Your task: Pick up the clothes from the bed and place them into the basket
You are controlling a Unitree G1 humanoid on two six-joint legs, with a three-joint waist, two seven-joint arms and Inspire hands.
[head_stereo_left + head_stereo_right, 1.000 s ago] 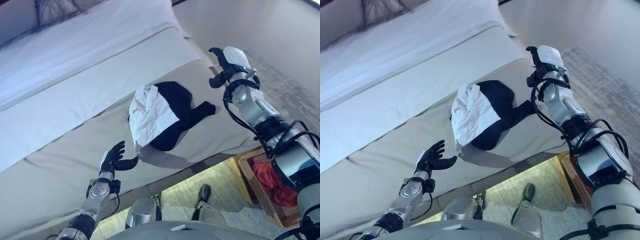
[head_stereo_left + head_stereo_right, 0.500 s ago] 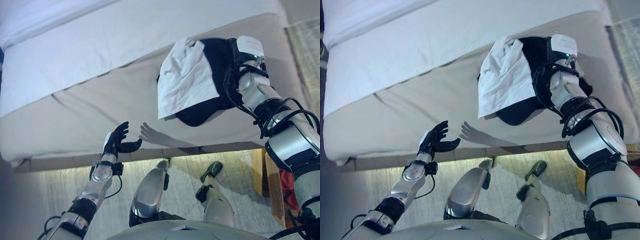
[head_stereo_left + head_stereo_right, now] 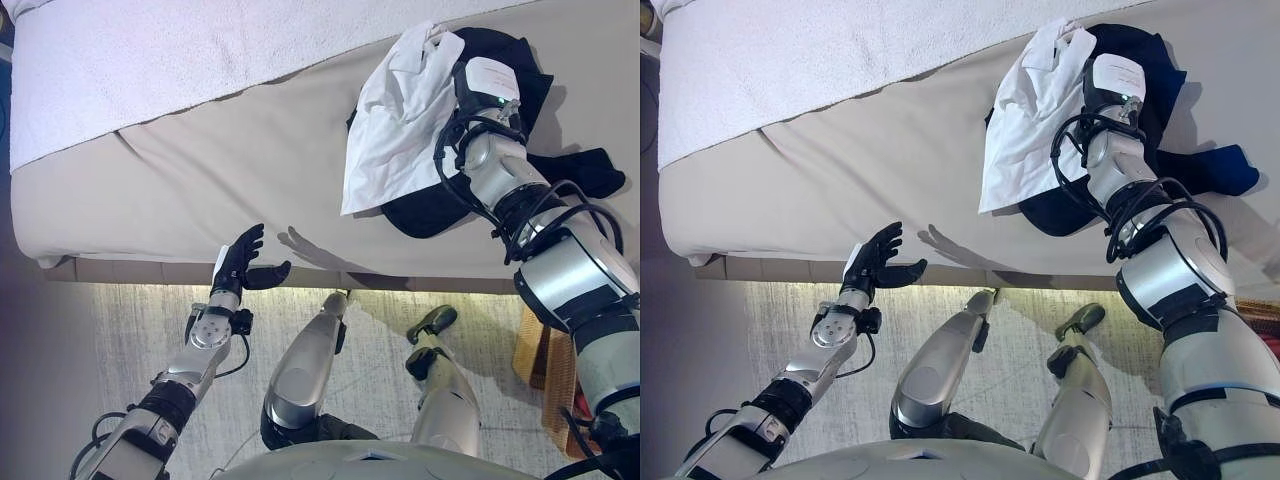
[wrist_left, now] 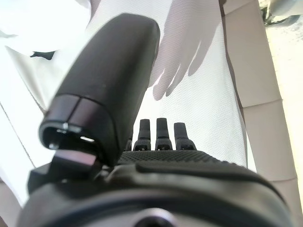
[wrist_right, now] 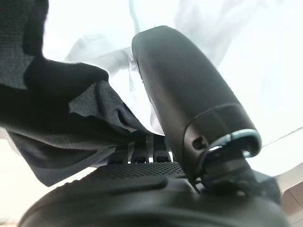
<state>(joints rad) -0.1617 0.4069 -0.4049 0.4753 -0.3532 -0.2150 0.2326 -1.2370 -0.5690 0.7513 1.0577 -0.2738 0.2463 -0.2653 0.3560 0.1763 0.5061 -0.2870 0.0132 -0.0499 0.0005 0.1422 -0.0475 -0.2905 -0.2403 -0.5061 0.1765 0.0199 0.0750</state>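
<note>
Clothes pile is seen on the beige bed (image 3: 250, 150), near its front edge on the robot's right: white garment (image 3: 395, 120) draped over black garment (image 3: 520, 70), with a black piece trailing out to the right.

Right hand (image 3: 487, 80) is set down on the pile, on the black garment just beside the white one. In the right wrist view, black fabric (image 5: 61, 109) lies across the fingers (image 5: 142, 152); their tips are hidden in the cloth, so grip state cannot be told.

Left hand (image 3: 240, 265) is held off the bed's front edge, fingers spread and relaxed, nothing held.

Basket (image 3: 545, 365) is partly seen on the floor at the far right, below the bed edge.

No readable writing or labels can be made out.
</note>
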